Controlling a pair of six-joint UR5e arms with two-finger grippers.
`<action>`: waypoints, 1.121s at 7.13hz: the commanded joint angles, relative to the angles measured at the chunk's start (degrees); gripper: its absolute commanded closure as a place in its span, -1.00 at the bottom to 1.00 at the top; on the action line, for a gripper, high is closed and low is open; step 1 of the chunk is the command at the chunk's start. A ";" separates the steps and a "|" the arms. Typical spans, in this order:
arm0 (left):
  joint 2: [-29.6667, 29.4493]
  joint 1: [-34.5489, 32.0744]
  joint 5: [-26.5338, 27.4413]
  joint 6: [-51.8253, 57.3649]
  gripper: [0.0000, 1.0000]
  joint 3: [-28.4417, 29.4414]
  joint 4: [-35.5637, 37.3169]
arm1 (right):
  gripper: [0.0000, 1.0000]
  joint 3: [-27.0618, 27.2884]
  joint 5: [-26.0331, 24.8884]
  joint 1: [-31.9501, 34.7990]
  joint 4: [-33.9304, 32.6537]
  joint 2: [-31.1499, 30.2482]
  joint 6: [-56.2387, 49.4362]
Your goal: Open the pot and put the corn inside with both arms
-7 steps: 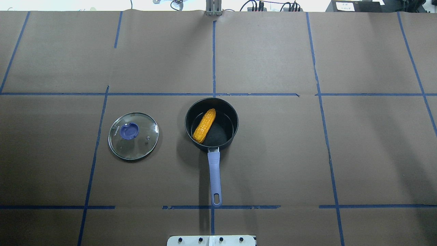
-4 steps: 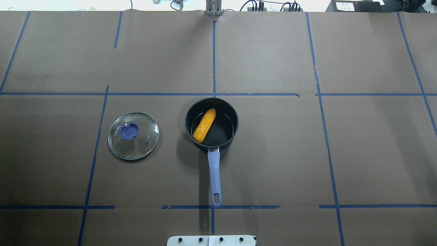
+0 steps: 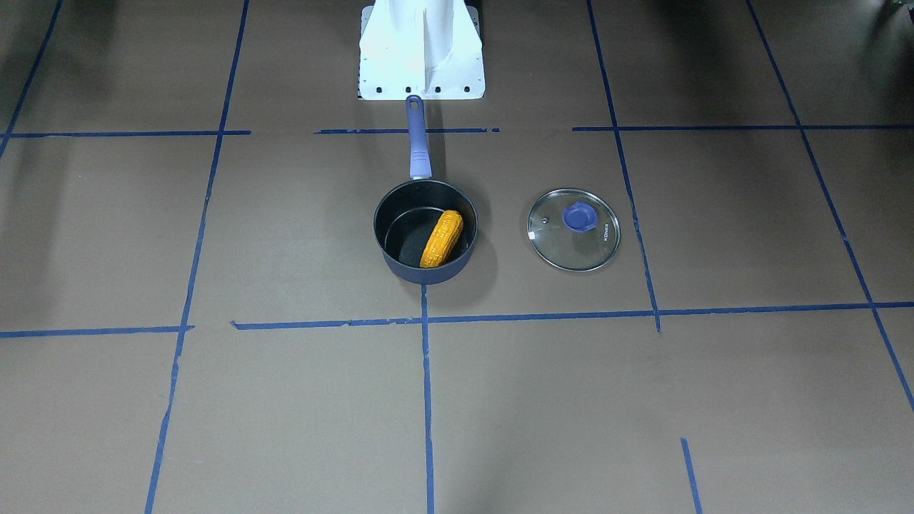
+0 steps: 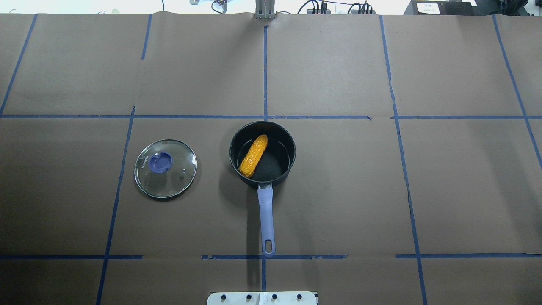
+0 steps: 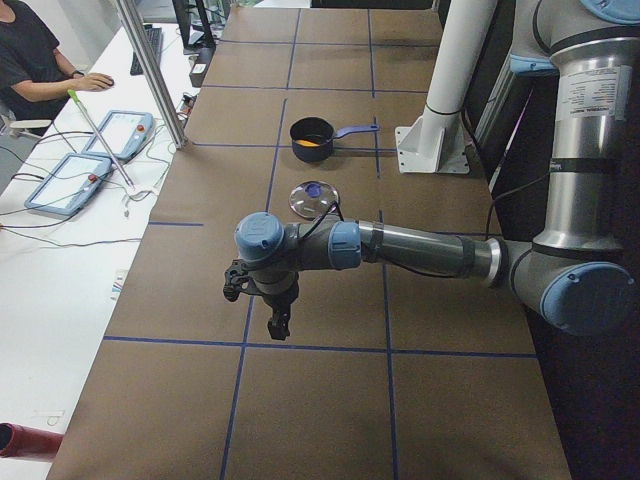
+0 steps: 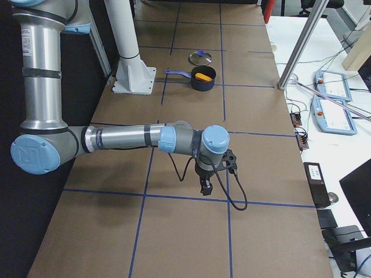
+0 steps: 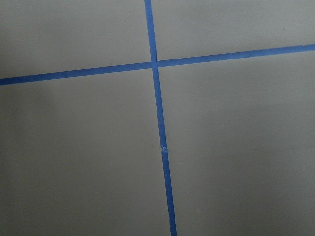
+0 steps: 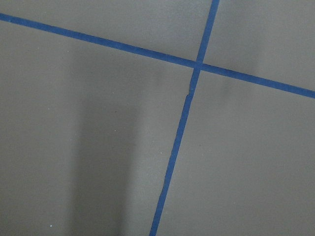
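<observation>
**Fig. End state: corn in the open pot, both arms well apart from it**

The left gripper (image 5: 280,325) hangs over bare brown paper at the table's left end. The right gripper (image 6: 205,186) hangs likewise at the right end. Whether either claw is released or clenched cannot be told, since each shows only in a side view and the wrist cameras show nothing but paper and blue tape (image 7: 158,108). Neither appears to carry anything.

Judged from this layout, the placing is done and what remains is to keep clear. Any further arm travel should run high and outward, away from the centre square. That keeps a link from clipping the long handle (image 4: 266,218), which points toward the robot's pedestal (image 3: 421,50) and would turn the pot if knocked.

At table centre the pot (image 4: 275,166) stands upright and uncovered, a dark navy saucepan with a black interior. The corn (image 4: 253,156), orange-yellow and bumpy, lies diagonally inside, one end propped against the wall. The glass lid (image 4: 178,178) lies flat on the paper to the pot's left in the overhead view, near but not touching, blue knob (image 4: 161,162) up.
</observation>
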 commanded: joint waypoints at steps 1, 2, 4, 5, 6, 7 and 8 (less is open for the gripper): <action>0.13 0.08 -0.32 0.03 -1.00 0.55 -0.15 | -0.99 -0.08 -0.04 -0.02 0.01 0.06 0.10; 0.65 0.00 -0.41 0.38 -1.00 0.30 -0.24 | -0.99 0.01 0.05 0.07 0.01 0.06 0.10; 0.66 0.08 0.03 0.21 -1.00 -0.41 -0.33 | -0.99 0.01 0.05 0.07 0.01 0.06 0.10; 0.39 0.09 0.64 0.20 -1.00 -0.49 -0.24 | -0.99 0.10 0.14 -0.02 0.01 0.15 0.10; 0.39 0.09 1.26 0.20 -1.00 -0.49 -0.24 | -0.99 0.10 0.14 -0.02 0.01 0.15 0.10; 0.30 0.09 1.52 0.20 -1.00 -0.49 -0.16 | -0.99 0.10 0.14 -0.02 0.01 0.15 0.01; 0.65 0.09 1.53 0.20 -1.00 -0.76 -0.07 | -0.99 0.10 0.14 -0.02 0.01 0.24 0.01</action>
